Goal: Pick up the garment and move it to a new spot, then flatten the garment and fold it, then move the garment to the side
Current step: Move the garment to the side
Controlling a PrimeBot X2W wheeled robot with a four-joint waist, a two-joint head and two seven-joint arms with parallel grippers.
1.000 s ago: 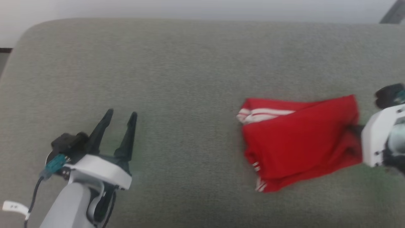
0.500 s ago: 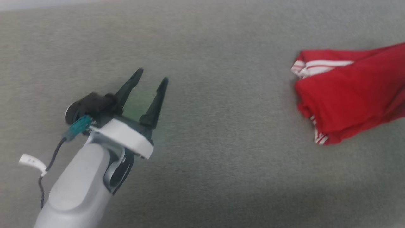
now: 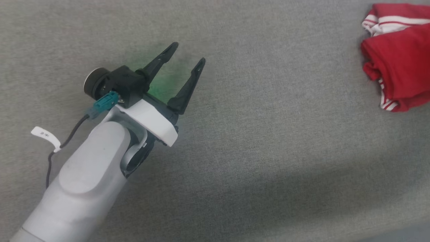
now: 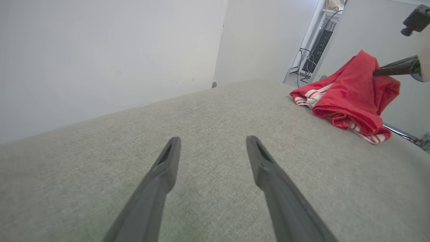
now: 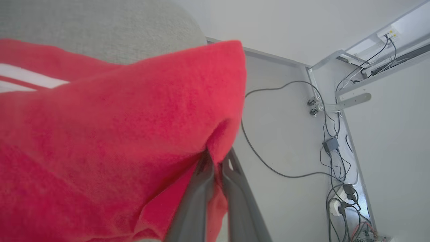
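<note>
L claw (image 3: 188, 52) is wide open w/ nothing in it above the grey fabric surface (image 3: 268, 141), well apart from the folded red garment (image 3: 399, 57) lying off to the robot's right, one end lifted & pinched tight in R claw (image 5: 216, 158).

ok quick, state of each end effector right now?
Left end effector: open, holding nothing.
Right end effector: shut on the garment, pinching a fold of its red cloth.
</note>
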